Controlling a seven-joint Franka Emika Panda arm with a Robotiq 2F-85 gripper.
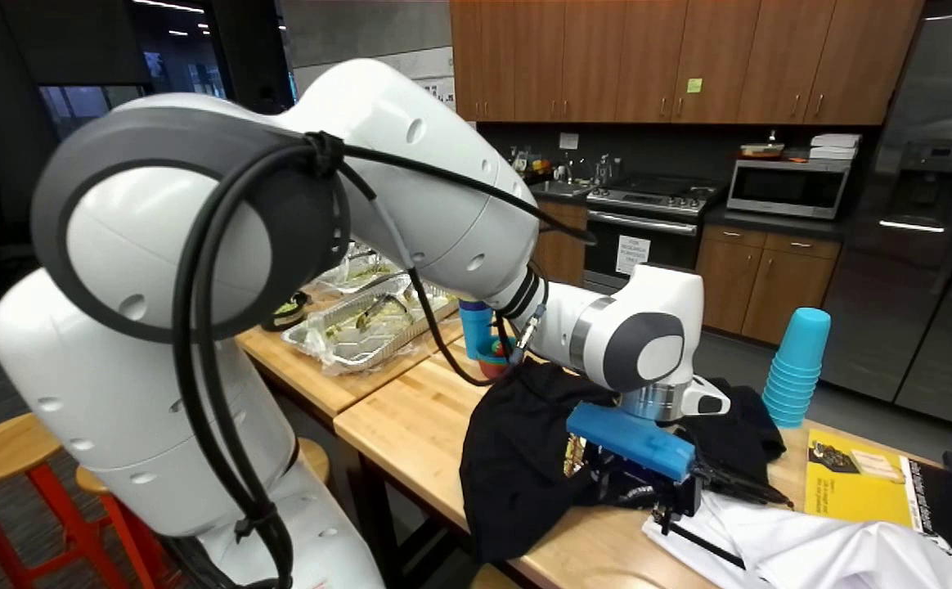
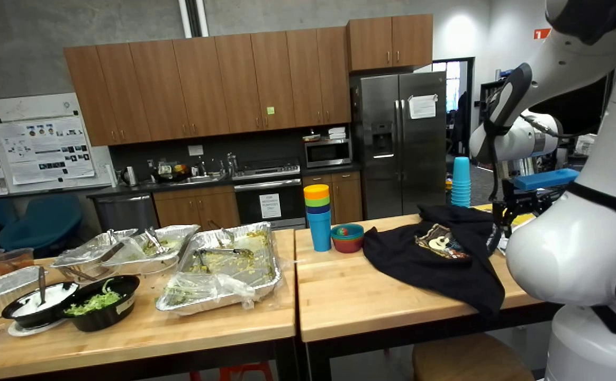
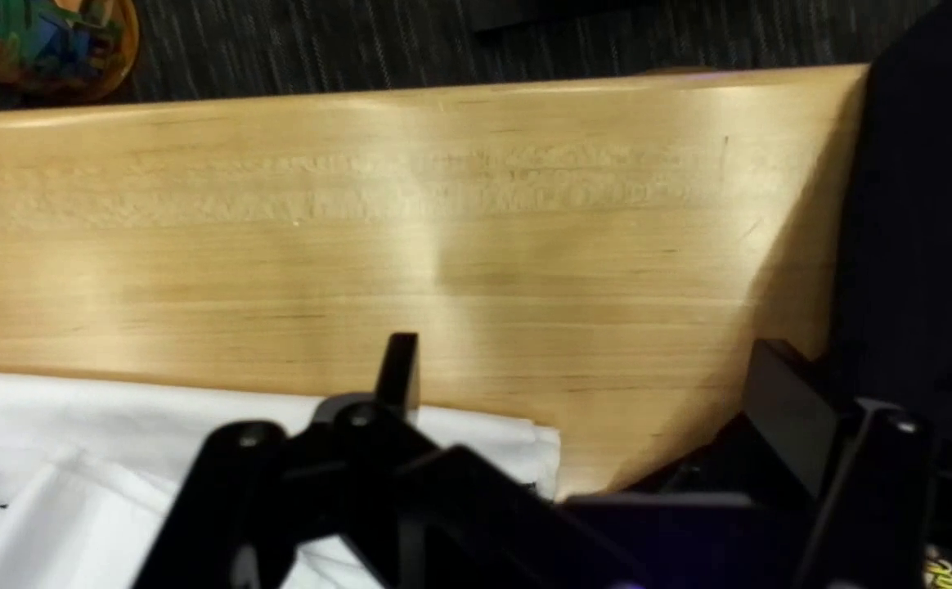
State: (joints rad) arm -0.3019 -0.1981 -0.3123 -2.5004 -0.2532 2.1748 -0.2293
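Arm (image 1: 460, 213): glossy white shell, rounded links, small round recesses (image 1: 416, 131) dotted along it. Large joint (image 1: 296, 266) facing me has a broad dark-grey collar (image 1: 120, 135) about a white disc (image 1: 141, 245). Black cables (image 1: 185, 327) run along the outside, bundled with black ties (image 1: 325, 154); a grey length (image 1: 394, 233) among them, a metal connector (image 1: 528, 331) near the wrist (image 1: 554, 319). Silver metal band (image 1: 592, 335) there. End effector (image 3: 595, 380): black linkages (image 3: 280, 491), blocky black fingertips (image 3: 792, 413), pale screw heads (image 3: 904, 424), long bright-blue block (image 1: 631, 439).
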